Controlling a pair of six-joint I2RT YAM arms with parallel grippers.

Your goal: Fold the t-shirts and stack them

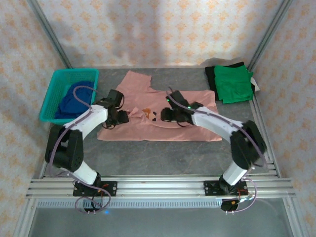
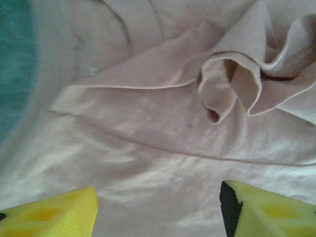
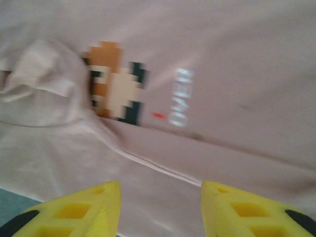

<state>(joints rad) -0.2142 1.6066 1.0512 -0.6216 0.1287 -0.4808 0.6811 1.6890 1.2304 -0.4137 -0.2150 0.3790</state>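
A dusty-pink t-shirt (image 1: 192, 106) lies spread across the middle of the table, its lower edge folded up and its pixel chest graphic (image 1: 148, 112) showing. My left gripper (image 1: 118, 117) hovers over the shirt's left part, open, its yellow fingers (image 2: 59, 212) wide apart above smooth pink cloth (image 2: 163, 148); a bunched sleeve fold (image 2: 247, 84) lies just beyond. My right gripper (image 1: 168, 115) is open right of the graphic (image 3: 113, 89), with a fold edge (image 3: 163, 170) running between its fingers. The green t-shirt (image 1: 233, 83) sits folded at the back right. The dark blue one (image 1: 74, 101) lies crumpled in the basket.
The teal plastic basket (image 1: 49, 96) stands at the left edge of the table. A black cloth (image 1: 211, 76) lies under the green shirt. Bare grey tabletop (image 1: 158, 158) stretches between the pink shirt and the arm bases. Metal frame posts and patterned walls close in the sides.
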